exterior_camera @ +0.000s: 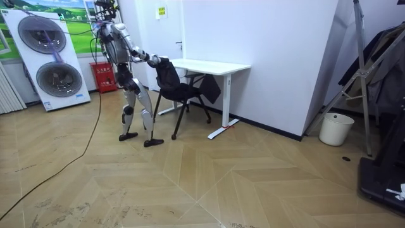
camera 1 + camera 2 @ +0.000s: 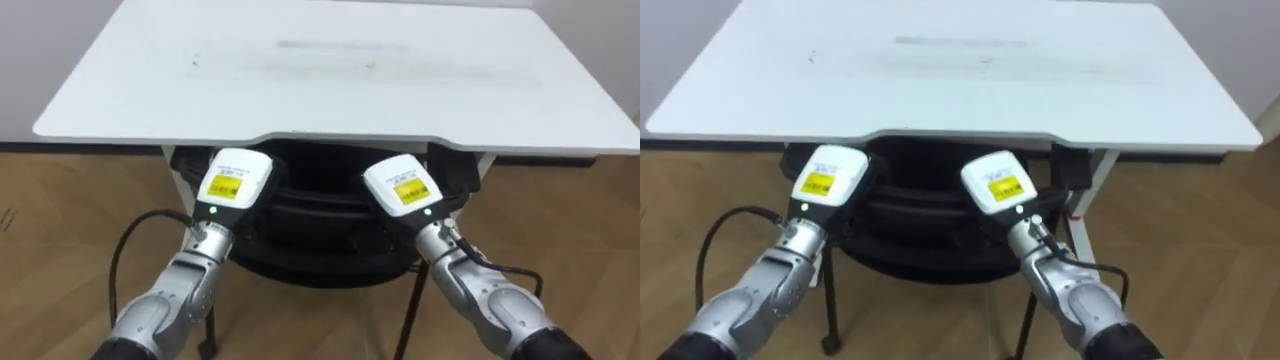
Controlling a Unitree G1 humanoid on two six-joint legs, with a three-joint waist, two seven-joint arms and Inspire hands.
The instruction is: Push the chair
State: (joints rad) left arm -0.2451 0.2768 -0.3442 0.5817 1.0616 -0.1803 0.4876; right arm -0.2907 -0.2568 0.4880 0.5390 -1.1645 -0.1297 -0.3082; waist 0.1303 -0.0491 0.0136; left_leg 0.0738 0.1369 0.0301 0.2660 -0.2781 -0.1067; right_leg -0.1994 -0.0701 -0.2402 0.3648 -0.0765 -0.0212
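Wood floor [image 2: 60, 200] room: the black chair [image 2: 320, 235] stands partly under the white bench [image 2: 330, 80].
On its back lie the left robot hand [image 2: 235, 180] and the right robot hand [image 2: 400, 185]. Their fingers are hidden, so I cannot tell the grip. Best to push evenly, straight under the bench.

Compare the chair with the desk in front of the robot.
The chair is black, the desk white. The chair stands on thin dark legs, the desk on white legs with flat feet. The chair is lower, its seat partly under the desk's top. Both stand on the wooden floor by the white wall.
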